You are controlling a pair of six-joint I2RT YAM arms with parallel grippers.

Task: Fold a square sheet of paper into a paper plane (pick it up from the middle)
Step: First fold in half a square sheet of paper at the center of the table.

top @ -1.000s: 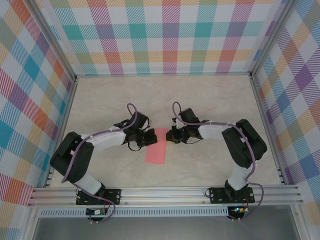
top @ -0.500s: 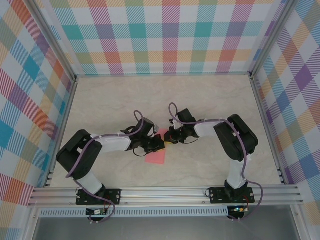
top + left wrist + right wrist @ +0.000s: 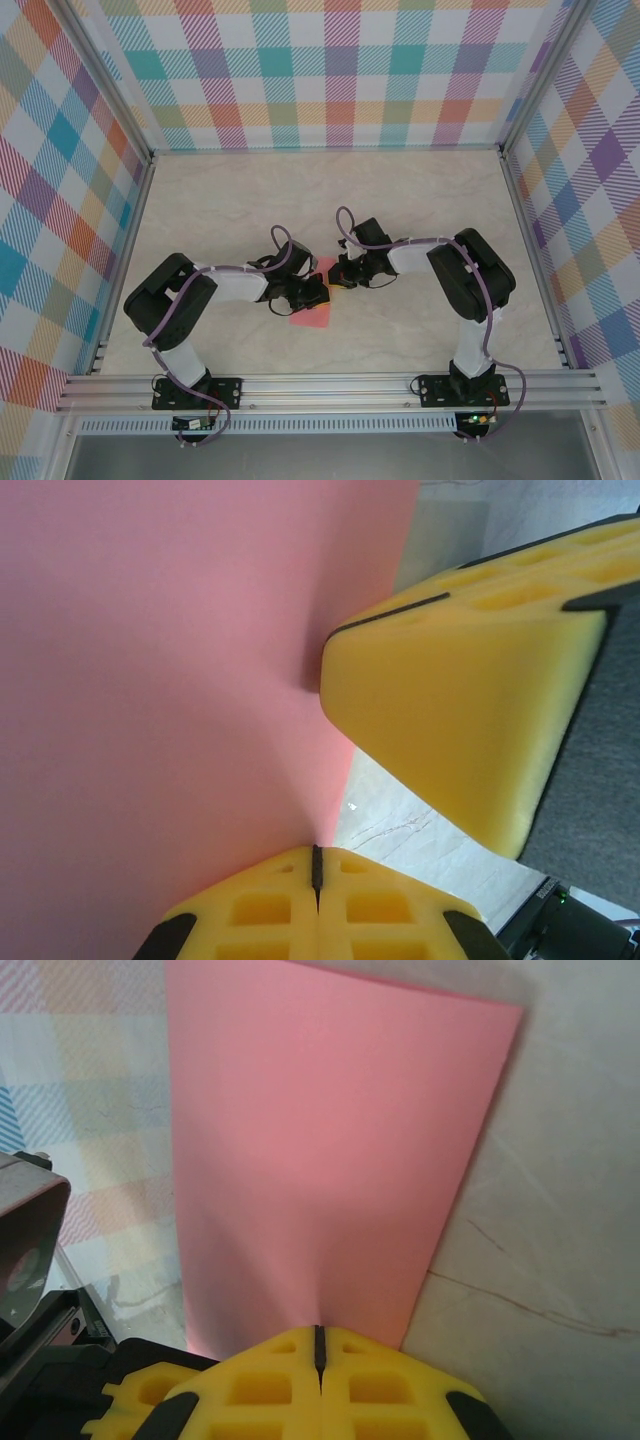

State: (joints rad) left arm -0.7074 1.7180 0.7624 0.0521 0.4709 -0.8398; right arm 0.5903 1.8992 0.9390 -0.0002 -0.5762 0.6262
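The salmon-pink sheet of paper (image 3: 312, 317) shows as a narrow rectangle on the marble table, between the two grippers. My left gripper (image 3: 312, 291) is shut and rests on it near its edge; in the left wrist view the yellow fingertips (image 3: 316, 865) rest on the sheet of paper (image 3: 170, 680). My right gripper (image 3: 338, 272) is shut and rests on it from the other side. In the right wrist view the sheet of paper (image 3: 320, 1150) lies on the table in front of the closed gripper (image 3: 319, 1338). The right gripper's yellow finger (image 3: 470, 700) sits close by the left one. A paper plane is out of view.
The marble table top (image 3: 420, 200) is ringed by chequered walls (image 3: 320, 70), with an aluminium rail (image 3: 330, 385) along the near edge. Both arms bend inward, wrists nearly touching at the table's centre.
The left arm has moved a little right and in over the paper, its gripper still shut. The right gripper has shifted slightly left. Less of the sheet shows below the grippers than before.
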